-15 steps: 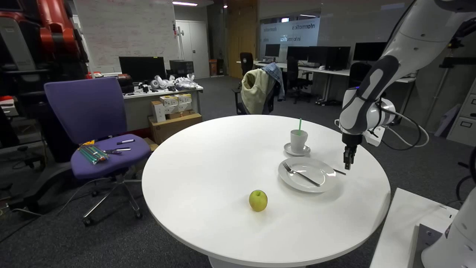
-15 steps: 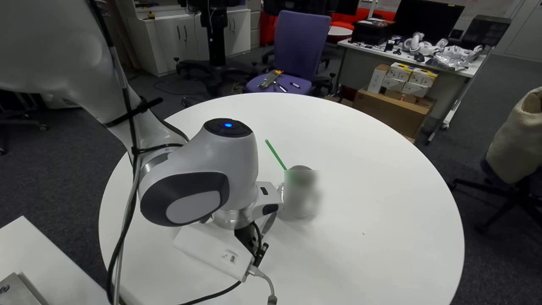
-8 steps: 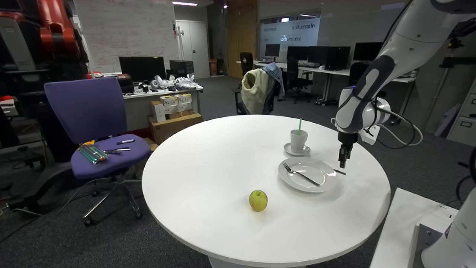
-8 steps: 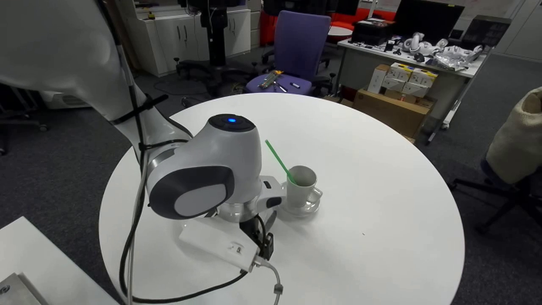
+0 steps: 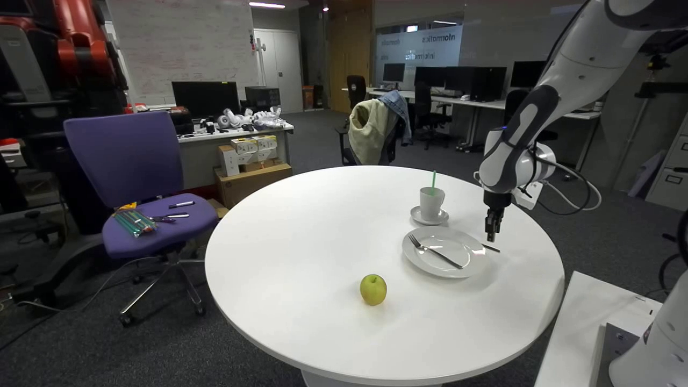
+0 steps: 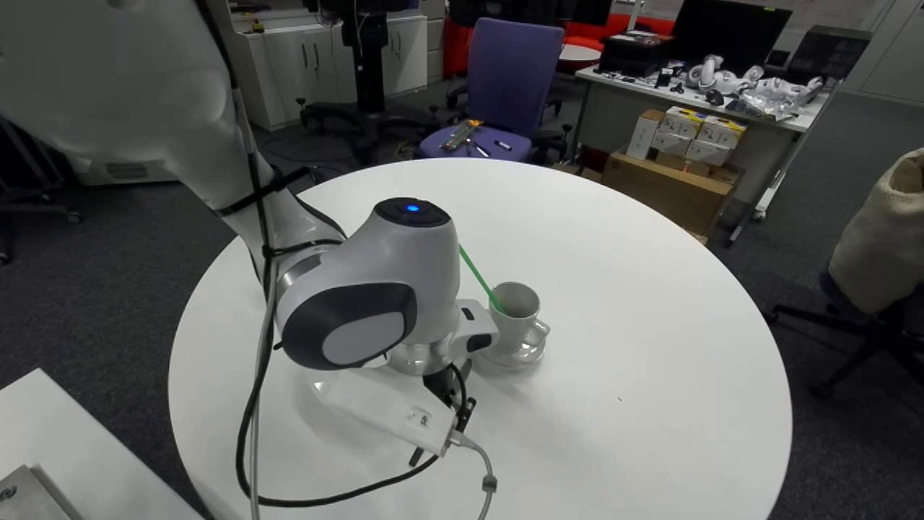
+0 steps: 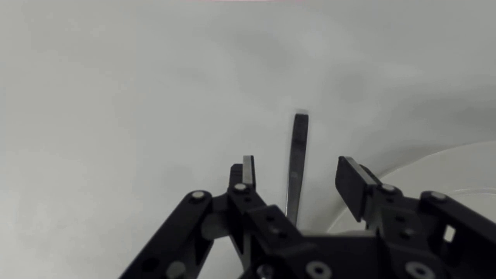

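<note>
White and round, the desk (image 5: 301,242) fills the middle of an exterior view; right of centre, the gripper (image 5: 491,236) hangs over a thin dark handle (image 5: 491,248) lying beside the plate (image 5: 459,242), probably laid there as tableware. Centrally, in an exterior view, the cup (image 6: 514,332) stands on its saucer (image 6: 530,355), its rim propping a slanted green straw (image 6: 480,278). Just below the wrist view's centre, the fingers (image 7: 248,170) stand apart, the untouched handle between them, their gap seemingly chosen to straddle it.
</note>
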